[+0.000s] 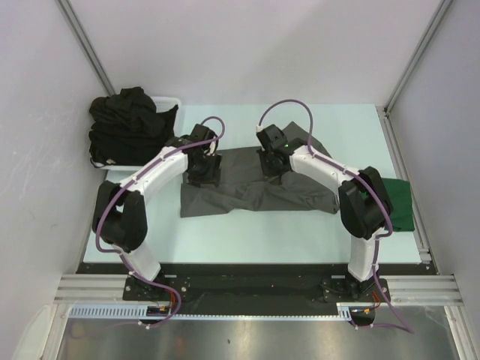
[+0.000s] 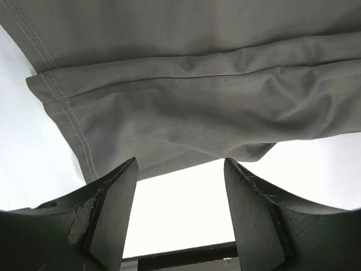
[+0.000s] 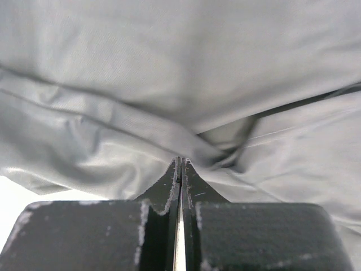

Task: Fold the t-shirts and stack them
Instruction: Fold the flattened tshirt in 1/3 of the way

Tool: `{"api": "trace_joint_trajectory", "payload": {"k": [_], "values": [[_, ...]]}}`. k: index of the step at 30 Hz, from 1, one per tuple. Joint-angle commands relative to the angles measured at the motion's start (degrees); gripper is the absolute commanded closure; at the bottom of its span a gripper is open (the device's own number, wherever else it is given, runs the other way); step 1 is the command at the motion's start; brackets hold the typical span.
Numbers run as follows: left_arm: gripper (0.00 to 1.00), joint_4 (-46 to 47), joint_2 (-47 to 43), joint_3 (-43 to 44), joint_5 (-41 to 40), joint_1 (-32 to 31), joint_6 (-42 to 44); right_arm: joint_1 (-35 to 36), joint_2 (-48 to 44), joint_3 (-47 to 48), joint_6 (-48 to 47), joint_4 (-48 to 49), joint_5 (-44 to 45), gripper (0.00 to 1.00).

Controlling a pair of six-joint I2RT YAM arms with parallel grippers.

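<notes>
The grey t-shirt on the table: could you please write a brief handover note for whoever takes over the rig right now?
Left hand: open, empty, just short of the grey t-shirt at its hemmed edge.
Right hand: shut, empty, above that shirt.
The grey t-shirt lies rumpled in the middle, partly folded over itself. Black shirts are heaped in the white basket, far left. Dark green shirt sits at the right edge.
Done: apparently only the green one.
Left: finish the grey fold, stack it, then the black ones.
</notes>
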Motion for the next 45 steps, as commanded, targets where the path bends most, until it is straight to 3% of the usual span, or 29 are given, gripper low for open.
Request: {"api": "trace_joint_trajectory", "payload": {"k": [1,11,19,21,26,45], "values": [[0.32,1.49,-3.34,0.86,0.29,0.12,0.04,-1.64,-3.62,1.68,-2.43,-2.47,3.66,1.0],[0.32,1.76,-6.85,-5.29,-0.68,0.12,-0.4,-10.16,-7.67,-6.93,-4.19,-2.04,2.7,1.0],[0.32,1.14,-8.26,-5.91,-0.85,0.12,-0.4,-12.1,-6.01,-9.84,-6.3,-0.99,5.07,1.0],[0.32,0.96,-8.52,-6.0,-0.94,0.12,-0.49,-12.54,-5.21,-9.57,-7.0,-1.07,5.6,0.88],[0.32,0.79,-8.61,-6.17,-0.85,0.12,-0.75,-14.47,-4.15,-7.99,-7.62,-0.2,6.04,0.78],[0.32,-1.67,-10.81,-7.14,-1.38,0.12,-1.28,-22.29,7.97,5.63,-11.49,2.35,1.3,0.72]]}}
